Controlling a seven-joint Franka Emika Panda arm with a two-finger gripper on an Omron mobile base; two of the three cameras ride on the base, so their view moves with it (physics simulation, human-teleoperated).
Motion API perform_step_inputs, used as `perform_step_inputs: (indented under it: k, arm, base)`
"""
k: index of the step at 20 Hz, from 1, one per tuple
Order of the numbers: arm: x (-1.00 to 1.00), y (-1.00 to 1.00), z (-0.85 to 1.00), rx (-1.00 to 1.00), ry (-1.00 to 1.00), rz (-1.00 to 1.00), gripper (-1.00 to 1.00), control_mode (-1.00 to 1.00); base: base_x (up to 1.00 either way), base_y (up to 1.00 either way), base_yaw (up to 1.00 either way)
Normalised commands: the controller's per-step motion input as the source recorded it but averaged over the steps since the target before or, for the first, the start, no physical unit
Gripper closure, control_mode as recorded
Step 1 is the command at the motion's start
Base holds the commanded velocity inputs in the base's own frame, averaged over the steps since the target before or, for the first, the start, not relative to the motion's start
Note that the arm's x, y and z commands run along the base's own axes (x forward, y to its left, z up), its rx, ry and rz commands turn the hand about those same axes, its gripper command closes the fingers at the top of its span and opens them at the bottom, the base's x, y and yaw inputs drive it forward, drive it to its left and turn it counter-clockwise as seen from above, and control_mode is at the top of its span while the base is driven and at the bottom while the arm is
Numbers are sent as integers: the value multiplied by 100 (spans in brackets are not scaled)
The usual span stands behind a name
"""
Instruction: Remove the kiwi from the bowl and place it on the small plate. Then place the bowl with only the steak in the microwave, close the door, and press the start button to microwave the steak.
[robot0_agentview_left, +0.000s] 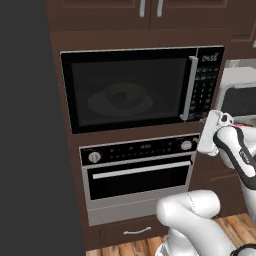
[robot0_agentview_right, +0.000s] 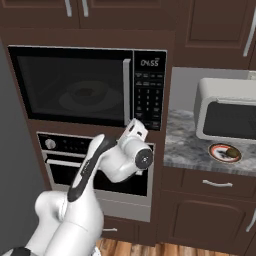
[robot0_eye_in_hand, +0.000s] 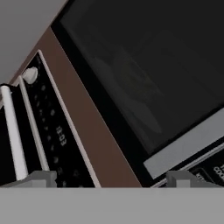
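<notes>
The black microwave (robot0_agentview_left: 131, 89) has its door (robot0_agentview_left: 125, 67) shut. Through the dark glass the bowl (robot0_agentview_left: 123, 98) (robot0_agentview_right: 88, 95) shows faintly on the turntable; I cannot make out the steak inside it. My gripper (robot0_eye_in_hand: 113, 179) is open and holds nothing. It hovers close to the door's lower right corner, by the foot of the silver handle (robot0_eye_in_hand: 188, 149) and just below the keypad (robot0_agentview_right: 148, 97). The hand (robot0_agentview_left: 210, 129) (robot0_agentview_right: 136, 129) points at the microwave front. Off to the right, the kiwi (robot0_agentview_right: 232, 151) lies on the small plate (robot0_agentview_right: 214, 150) on the counter.
A knobbed wall oven (robot0_agentview_left: 136, 172) sits directly under the microwave, its control strip (robot0_eye_in_hand: 49, 127) at the left of the hand view. A white countertop oven (robot0_agentview_right: 226, 114) stands on the stone counter (robot0_agentview_right: 184, 145). A dark wall (robot0_agentview_left: 25, 130) closes off the left.
</notes>
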Motion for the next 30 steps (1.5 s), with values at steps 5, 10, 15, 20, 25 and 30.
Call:
perform_step_inputs:
  k: [5, 10, 15, 20, 25, 30]
  arm:
    - [44, -16, -14, 4, 0, 9, -100, -100]
    - [52, 0, -25, 3, 0, 7, -100, -100]
    - [45, -5, -27, 1, 0, 6, -100, -100]
    - [51, -14, -22, 0, 0, 2, -100, -100]
    - [50, -24, -15, 0, 0, 0, -100, -100]
    - [48, -2, -24, 0, 0, 0, -100, -100]
  base:
    - [0, 0, 0]
    - [0, 0, 0]
    - [0, 0, 0]
    - [0, 0, 0]
    - [0, 0, 0]
    - [0, 0, 0]
